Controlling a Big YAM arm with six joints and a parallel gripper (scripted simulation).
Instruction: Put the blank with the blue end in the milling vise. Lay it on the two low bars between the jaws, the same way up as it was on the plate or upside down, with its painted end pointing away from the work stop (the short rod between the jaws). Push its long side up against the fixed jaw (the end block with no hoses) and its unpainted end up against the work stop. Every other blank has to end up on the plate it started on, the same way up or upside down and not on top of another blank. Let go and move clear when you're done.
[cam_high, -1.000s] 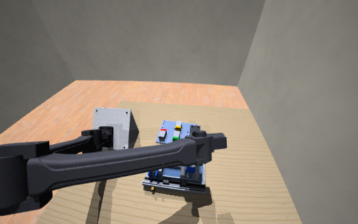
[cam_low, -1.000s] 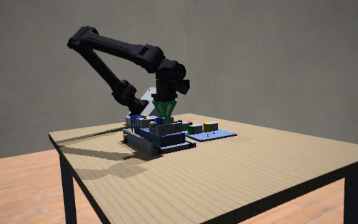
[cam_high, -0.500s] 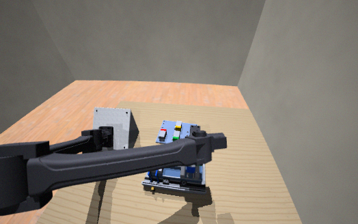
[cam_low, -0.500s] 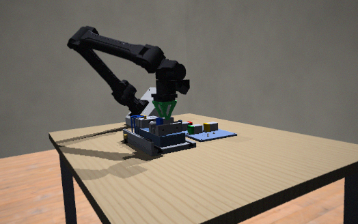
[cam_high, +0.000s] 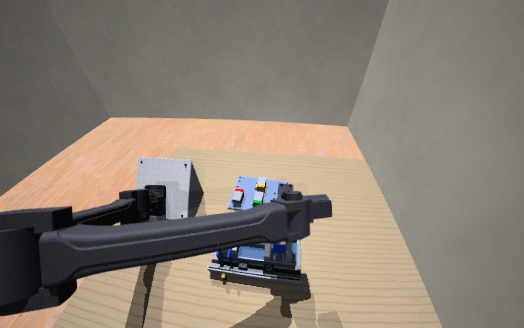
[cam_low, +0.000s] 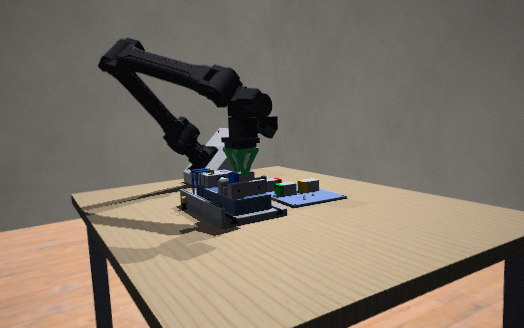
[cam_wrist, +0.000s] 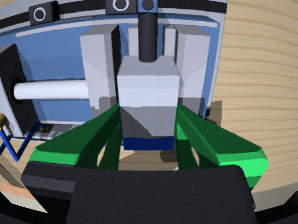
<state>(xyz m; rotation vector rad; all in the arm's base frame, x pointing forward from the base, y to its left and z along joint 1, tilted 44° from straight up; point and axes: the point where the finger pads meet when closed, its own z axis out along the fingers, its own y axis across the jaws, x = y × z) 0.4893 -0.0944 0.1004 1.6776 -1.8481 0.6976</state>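
Grey walls (cam_high: 225, 60) (cam_low: 390, 90) all round, orange-brown plank floor (cam_high: 240, 135) (cam_low: 40, 270), pale wood table (cam_high: 350, 225) (cam_low: 375, 240) on dark legs. Black arm (cam_high: 165, 232) (cam_low: 170, 65) reaches over the milling vise (cam_high: 255, 277) (cam_low: 202, 207) (cam_wrist: 55, 60); upper links bent, wrist pointing down. Tilted light-grey panel (cam_high: 162, 172) (cam_low: 219, 142) near the arm's base. Blue plate (cam_high: 272, 195) (cam_low: 327, 197) just beside the vise, carrying three spare blanks: red-ended (cam_high: 238, 197) (cam_low: 273, 182), green-ended (cam_high: 258, 197) (cam_low: 286, 189), yellow-ended (cam_high: 261, 183) (cam_low: 308, 185). None stacked.

Green-fingered gripper (cam_low: 244, 173) (cam_wrist: 148, 111) is clamped on the blue-ended blank (cam_low: 233, 177) (cam_wrist: 148, 105), one finger on each long side. Blank is at the vise, lined up with the gap between the moving jaw (cam_wrist: 99, 70) and fixed jaw (cam_low: 247, 189) (cam_wrist: 193, 67). Its top shows above the fixed jaw in the exterior view. Blue end points away from the work stop (cam_wrist: 147, 40); unpainted end is toward that rod. Can't tell if end or side contact is made, or if it's down on the bars: undersides hidden. Not released.
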